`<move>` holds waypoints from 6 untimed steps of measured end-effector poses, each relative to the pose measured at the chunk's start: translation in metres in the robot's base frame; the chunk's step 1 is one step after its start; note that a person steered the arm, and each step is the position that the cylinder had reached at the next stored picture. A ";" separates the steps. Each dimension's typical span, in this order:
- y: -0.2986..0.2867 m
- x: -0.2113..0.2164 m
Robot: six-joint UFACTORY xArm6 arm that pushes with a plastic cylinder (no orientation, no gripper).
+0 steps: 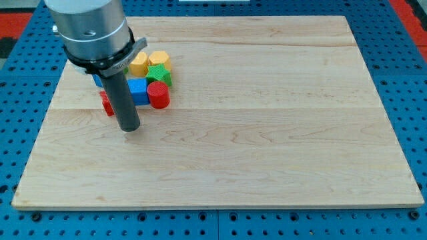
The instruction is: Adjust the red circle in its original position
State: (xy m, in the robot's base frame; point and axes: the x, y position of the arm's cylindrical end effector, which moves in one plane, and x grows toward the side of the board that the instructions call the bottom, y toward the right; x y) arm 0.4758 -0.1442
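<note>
Red circle (158, 95) at cluster's right edge, my tip (129, 128) below-left; no pincer

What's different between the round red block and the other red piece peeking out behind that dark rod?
The red circle is in full view, a short upright cylinder on the cluster's right side; the other red block is mostly hidden behind the rod, so its shape cannot be made out. The red circle lies to the right of my tip, clear of it; the other red block sits just left of the rod. Both are the same red and rest on the wooden board beside blue blocks.
</note>
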 end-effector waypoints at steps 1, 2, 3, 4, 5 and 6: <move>-0.001 -0.016; -0.020 -0.031; -0.043 -0.031; -0.019 -0.013; 0.053 -0.008; 0.049 -0.014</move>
State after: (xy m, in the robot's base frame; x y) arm 0.4622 -0.0948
